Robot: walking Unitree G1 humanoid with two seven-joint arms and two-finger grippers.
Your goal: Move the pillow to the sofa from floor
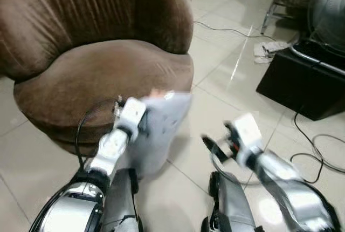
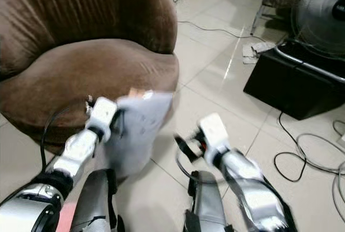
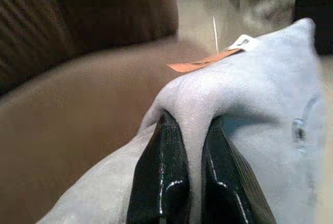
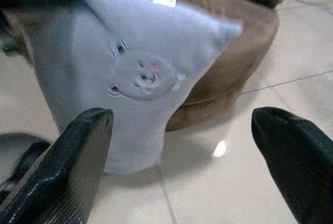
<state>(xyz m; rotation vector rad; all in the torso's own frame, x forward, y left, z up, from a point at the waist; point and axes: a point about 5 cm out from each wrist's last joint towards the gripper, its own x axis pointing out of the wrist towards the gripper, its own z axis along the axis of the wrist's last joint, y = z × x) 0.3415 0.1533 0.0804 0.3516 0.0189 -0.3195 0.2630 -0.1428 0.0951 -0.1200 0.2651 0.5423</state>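
The pillow [image 1: 159, 129], pale grey with a small bear face stitched on it, is held up by the left gripper [image 3: 188, 146] just in front of the front edge of the sofa [image 1: 102, 75], its lower end hanging down to the tiled floor [image 1: 215, 86]. A fold of the pillow is pinched tightly between the left fingers [image 3: 161, 177], which are closed on the fabric beside an orange tag [image 3: 200, 63]. The right gripper [image 1: 218, 145] is seen near the pillow, apart from it, with its fingers [image 4: 73, 156] spread wide and nothing held. A black box [image 1: 302, 86], cables [image 1: 318, 145] and a fan [image 2: 323, 11] are seen on the floor to the right.
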